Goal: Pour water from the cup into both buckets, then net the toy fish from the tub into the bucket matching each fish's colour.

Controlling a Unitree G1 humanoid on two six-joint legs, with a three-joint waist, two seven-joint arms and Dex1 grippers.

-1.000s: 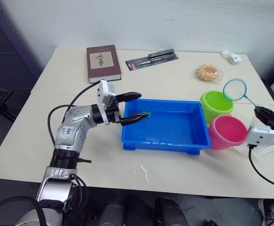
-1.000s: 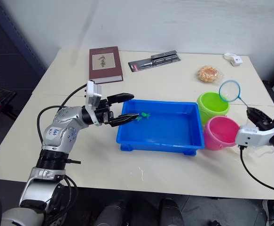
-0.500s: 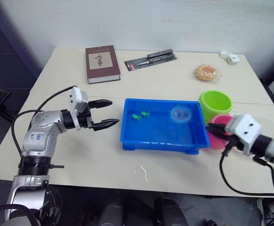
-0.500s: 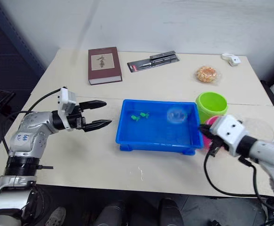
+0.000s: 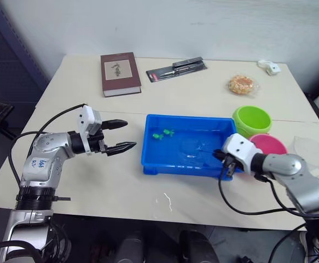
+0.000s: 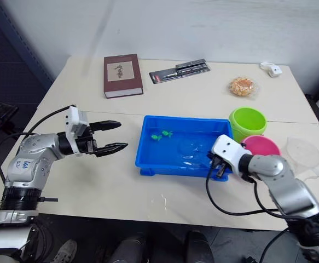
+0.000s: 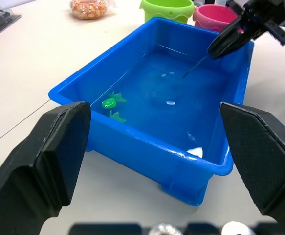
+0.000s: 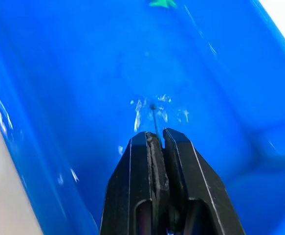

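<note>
The blue tub (image 5: 148, 156) holds water and two green toy fish (image 5: 163, 133) near its far left corner, also seen as fish (image 7: 112, 103). My right gripper (image 5: 218, 155) is over the tub's near right corner, shut on the net's thin handle (image 8: 154, 117). The handle slants down into the water, and the hoop (image 5: 193, 147) shows faintly beneath the surface. My left gripper (image 5: 129, 135) hangs open and empty left of the tub. The green bucket (image 5: 252, 120) and pink bucket (image 5: 273, 143) stand right of the tub. The clear cup (image 5: 311, 153) lies further right.
At the back of the table lie a brown book (image 5: 120, 73), a packaged tool (image 5: 177, 69), a wrapped snack (image 5: 242, 84) and a small white item (image 5: 271, 67). Bare tabletop lies in front of the tub and to its left.
My right gripper carried the net from above the buckets leftward and down into the tub, sinking the hoop. My left gripper drew back from the tub's left rim.
</note>
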